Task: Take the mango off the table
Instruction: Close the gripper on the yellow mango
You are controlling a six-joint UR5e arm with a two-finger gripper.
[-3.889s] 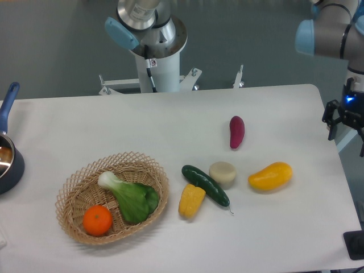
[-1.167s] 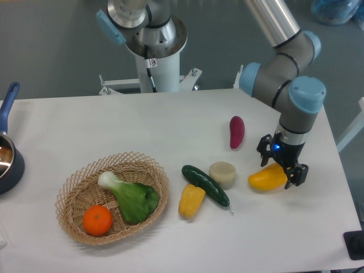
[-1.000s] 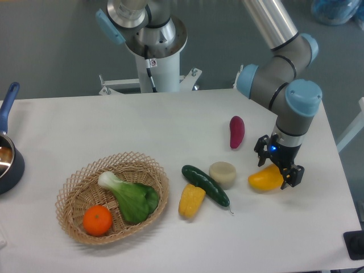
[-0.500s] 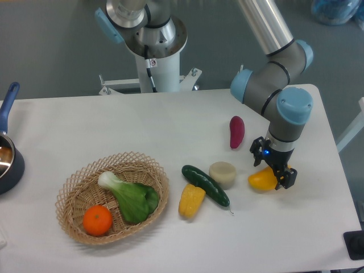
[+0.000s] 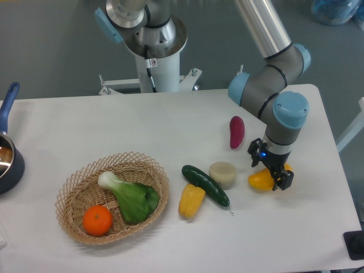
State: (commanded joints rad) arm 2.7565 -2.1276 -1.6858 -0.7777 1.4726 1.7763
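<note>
While the mango (image 5: 260, 180) lies on the table (image 5: 170, 119) as before, the gripper (image 5: 269, 171) has slid left over it. Its fingers (image 5: 282, 181) stand apart, straddling the fruit's middle. The pale round block (image 5: 222, 174) sits just beyond the fingers' left.

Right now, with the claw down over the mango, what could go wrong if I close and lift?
1. The claw straddles the mango around its middle, but the glossy fruit may pivot or slip out during the lift.
2. The round beige piece and the cucumber lie just left of the mango; a squeezed-out mango could roll into them.
3. The fingers look close to the table; descending further may scrape it.
</note>
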